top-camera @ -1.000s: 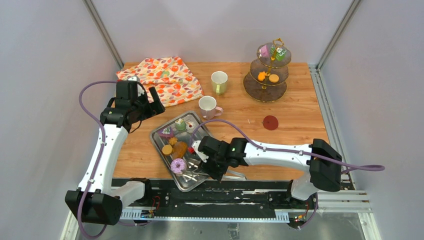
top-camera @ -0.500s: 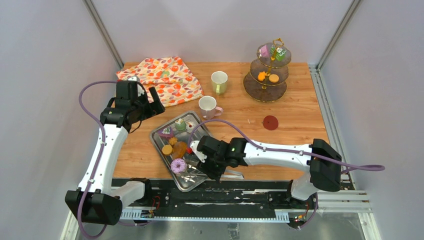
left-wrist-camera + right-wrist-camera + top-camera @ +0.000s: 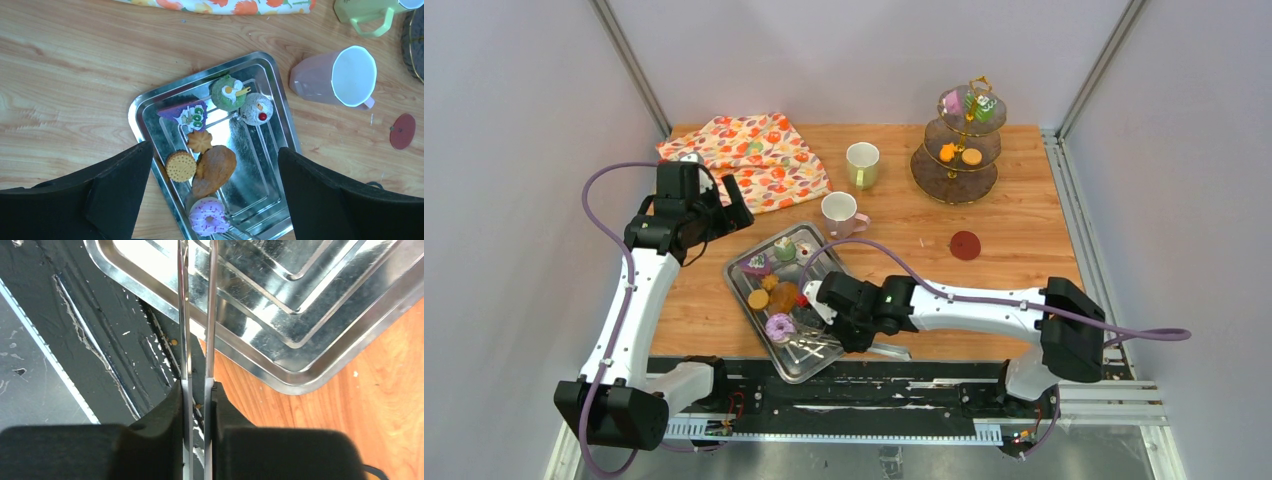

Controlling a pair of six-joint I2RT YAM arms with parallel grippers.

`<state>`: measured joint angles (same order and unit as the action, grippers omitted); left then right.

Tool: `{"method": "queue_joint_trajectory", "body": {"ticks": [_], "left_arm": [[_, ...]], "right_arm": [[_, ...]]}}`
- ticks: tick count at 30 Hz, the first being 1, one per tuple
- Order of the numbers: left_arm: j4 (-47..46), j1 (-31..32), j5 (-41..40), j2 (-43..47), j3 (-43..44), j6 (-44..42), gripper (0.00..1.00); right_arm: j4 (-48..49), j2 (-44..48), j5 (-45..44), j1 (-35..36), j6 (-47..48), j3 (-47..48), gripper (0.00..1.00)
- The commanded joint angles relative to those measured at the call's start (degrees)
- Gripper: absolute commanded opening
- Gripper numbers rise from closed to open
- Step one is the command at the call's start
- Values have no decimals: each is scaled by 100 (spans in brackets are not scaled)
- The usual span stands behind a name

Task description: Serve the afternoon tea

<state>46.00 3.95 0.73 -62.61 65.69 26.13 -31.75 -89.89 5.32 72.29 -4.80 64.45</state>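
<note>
A metal tray (image 3: 746, 271) near the table's front holds a pink-iced donut (image 3: 780, 327), a round orange cookie (image 3: 181, 166), a flower cookie (image 3: 199, 141), a brown cake (image 3: 215, 170), a purple cake (image 3: 185, 114) and a green cake (image 3: 227, 93). The pink mug (image 3: 839, 213) and pale-green mug (image 3: 862, 163) stand behind the tray. My right gripper (image 3: 829, 325) is at the tray's near right corner, shut on the long metal tongs (image 3: 210, 315), whose two arms are squeezed close together. My left gripper (image 3: 212, 195) hangs open high above the tray.
A three-tier stand (image 3: 955, 170) at the back right carries several small pastries. A red coaster (image 3: 965, 245) lies in front of it. The orange floral cloth (image 3: 749, 155) is at the back left. The table's black front rail (image 3: 75, 340) runs just below the tray corner.
My right gripper has closed on the tongs, pressing their arms together, and has shifted slightly left towards the tray. The left arm has not moved.
</note>
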Motion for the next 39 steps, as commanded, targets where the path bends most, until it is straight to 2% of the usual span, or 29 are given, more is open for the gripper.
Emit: {"method": "queue_joint_trajectory", "body": {"ticks": [1, 8, 11, 14, 17, 20, 25, 30, 39], "left_arm": [[-14, 19, -57, 67, 107, -29, 100], [-6, 19, -83, -32, 217, -90, 100], [-5, 19, -86, -73, 269, -103, 100], [-26, 19, -78, -97, 277, -100, 100], [-80, 19, 75, -122, 244, -95, 100], [-113, 19, 137, -117, 232, -64, 100], [-133, 19, 146, -113, 234, -87, 100], [-162, 21, 164, -91, 160, -106, 100], [-202, 19, 134, -52, 36, -132, 100]], "right_arm": [[-82, 416, -252, 118, 38, 50, 1], [-666, 962, -594, 38, 14, 84, 1], [-1028, 1517, -715, -289, 15, 145, 1], [-1432, 2065, -1070, -986, -65, 350, 1], [-1810, 2458, -1075, -2101, -104, 709, 1], [-2260, 2524, -1030, -3076, -131, 1299, 1], [-2423, 2431, -987, -4163, -118, 2048, 0], [-2420, 2152, -857, -4973, -118, 2526, 1], [-2267, 2055, -1001, -5466, -95, 2475, 1]]}}
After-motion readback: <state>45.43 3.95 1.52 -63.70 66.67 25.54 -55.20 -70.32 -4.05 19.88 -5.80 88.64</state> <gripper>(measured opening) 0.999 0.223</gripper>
